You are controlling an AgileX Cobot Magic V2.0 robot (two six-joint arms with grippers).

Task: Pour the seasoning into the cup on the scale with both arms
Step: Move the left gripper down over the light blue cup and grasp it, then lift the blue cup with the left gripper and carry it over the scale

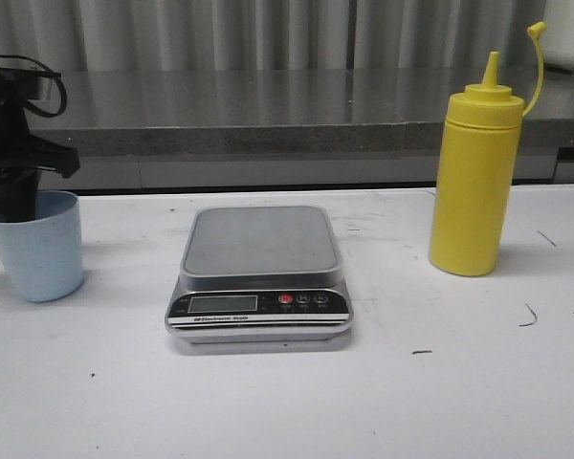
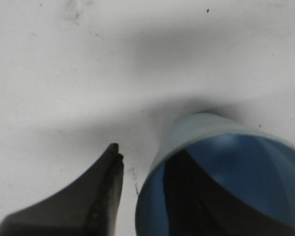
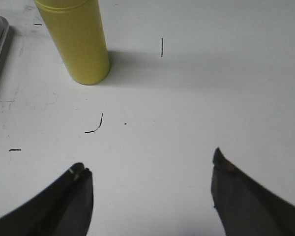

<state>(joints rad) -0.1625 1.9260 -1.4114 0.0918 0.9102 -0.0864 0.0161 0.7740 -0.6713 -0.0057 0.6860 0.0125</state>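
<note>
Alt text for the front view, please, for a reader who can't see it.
A digital kitchen scale sits empty mid-table, a pale blue cup to its left with the left gripper at its rim, and a yellow squeeze bottle to its right.

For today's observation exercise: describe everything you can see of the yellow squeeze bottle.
The yellow squeeze bottle is a tall, opaque cylinder that looks like plastic, with a ribbed shoulder, a pointed nozzle and a thin strap curving up to a small tethered cap, off the tip. It stands upright on the white table, right of the scale and apart from it. Nothing grips it; the right gripper hangs open, short of it.
</note>
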